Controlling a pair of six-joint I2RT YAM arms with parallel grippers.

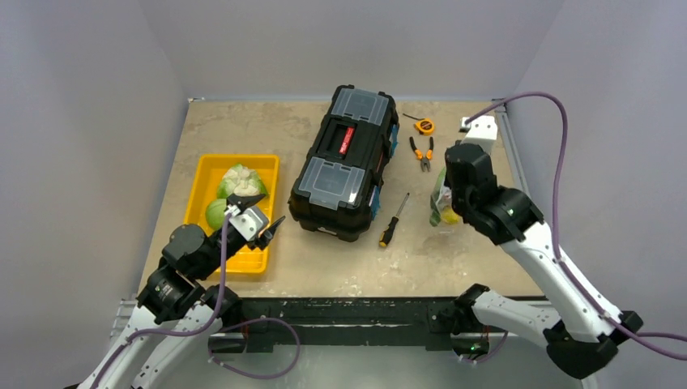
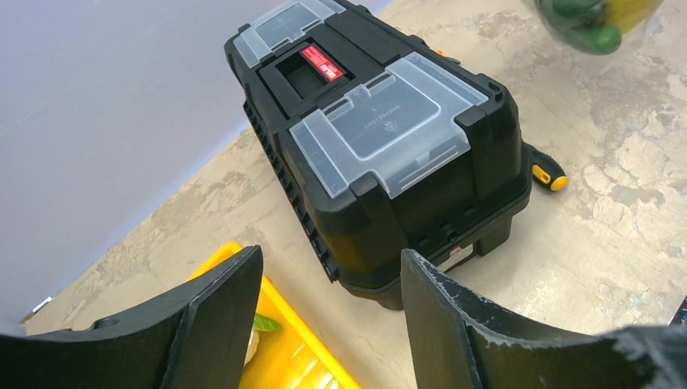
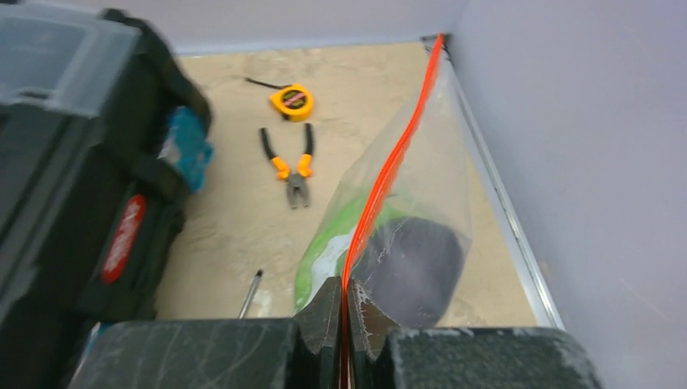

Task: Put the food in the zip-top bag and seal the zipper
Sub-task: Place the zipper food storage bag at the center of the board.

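My right gripper point(image 3: 343, 285) is shut on the red-orange zipper point(image 3: 387, 166) of the clear zip-top bag point(image 3: 429, 162), which hangs from it with green food point(image 3: 336, 235) and a dark purple piece point(image 3: 409, 263) inside. In the top view the bag point(image 1: 441, 204) shows under the right wrist just right of the screwdriver. A white cauliflower point(image 1: 241, 178) and a green cabbage point(image 1: 215, 213) lie in the yellow tray point(image 1: 202, 174). My left gripper point(image 2: 332, 279) is open and empty above the tray's right side; in the top view it point(image 1: 261, 220) points toward the toolbox.
A black toolbox point(image 1: 344, 158) stands mid-table. A black-and-yellow screwdriver point(image 1: 393, 220) lies right of it. Orange-handled pliers point(image 1: 421, 152) and a yellow tape measure point(image 1: 424, 126) lie at the back right. Walls close in on both sides.
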